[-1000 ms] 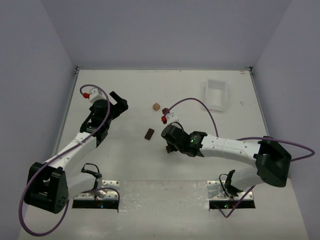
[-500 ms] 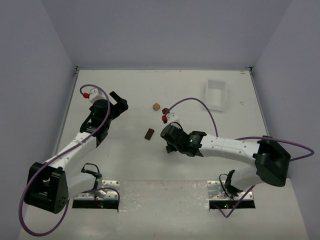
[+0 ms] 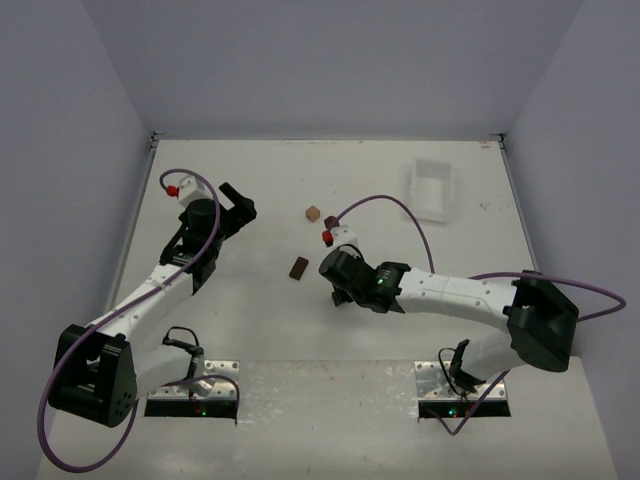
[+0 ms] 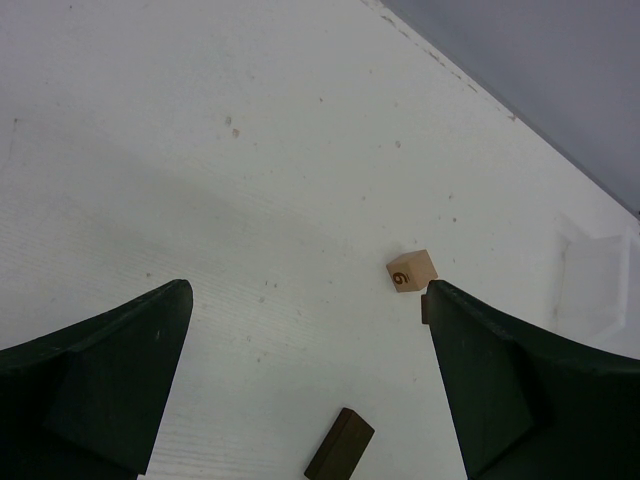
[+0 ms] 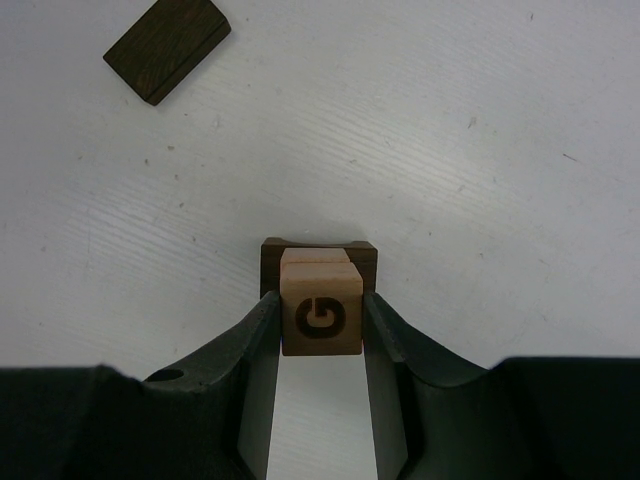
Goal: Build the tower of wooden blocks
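My right gripper [image 5: 320, 300] is shut on a light tan cube [image 5: 320, 312] marked G. The cube is directly over a small stack: a dark brown block [image 5: 271, 258] with another tan block [image 5: 315, 256] on it. Whether the cube rests on that stack I cannot tell. A flat dark brown block [image 5: 167, 47] lies apart on the table, also seen as the dark block [image 3: 298, 267] just left of the right gripper [image 3: 341, 292]. A tan cube [image 4: 411, 270] marked 6 lies farther back. My left gripper [image 4: 308, 290] is open and empty, at the left [image 3: 238, 203].
A white plastic tray [image 3: 431, 188] stands at the back right. A small dark piece [image 4: 424, 308] peeks out from behind my left gripper's right finger, beside the tan cube. Purple cables loop over both arms.
The right arm has barely moved, with the G cube still held. The left arm has not moved.
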Motion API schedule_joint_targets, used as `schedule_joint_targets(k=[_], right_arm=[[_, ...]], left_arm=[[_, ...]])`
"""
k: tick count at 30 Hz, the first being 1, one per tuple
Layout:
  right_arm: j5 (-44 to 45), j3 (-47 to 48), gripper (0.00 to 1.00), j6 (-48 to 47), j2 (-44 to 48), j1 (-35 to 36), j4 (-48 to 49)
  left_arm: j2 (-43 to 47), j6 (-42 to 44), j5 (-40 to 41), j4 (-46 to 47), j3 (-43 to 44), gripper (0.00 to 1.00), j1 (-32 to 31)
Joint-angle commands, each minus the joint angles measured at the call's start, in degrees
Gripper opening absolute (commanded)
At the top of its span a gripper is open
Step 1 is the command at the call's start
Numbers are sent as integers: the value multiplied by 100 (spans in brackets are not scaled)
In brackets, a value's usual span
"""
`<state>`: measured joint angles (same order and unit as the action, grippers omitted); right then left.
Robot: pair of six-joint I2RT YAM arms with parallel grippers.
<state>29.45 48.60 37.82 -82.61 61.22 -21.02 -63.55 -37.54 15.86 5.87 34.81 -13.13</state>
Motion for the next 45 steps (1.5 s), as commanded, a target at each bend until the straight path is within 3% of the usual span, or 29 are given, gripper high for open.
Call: schedule_joint_targets(k=[1, 45], right_arm=[[177, 211, 37, 146, -18, 39, 120], [187, 176, 38, 167, -30, 48, 127]], left_arm=[[104, 54, 14, 301, 0, 100, 12], [167, 57, -4, 298, -12, 100, 9]])
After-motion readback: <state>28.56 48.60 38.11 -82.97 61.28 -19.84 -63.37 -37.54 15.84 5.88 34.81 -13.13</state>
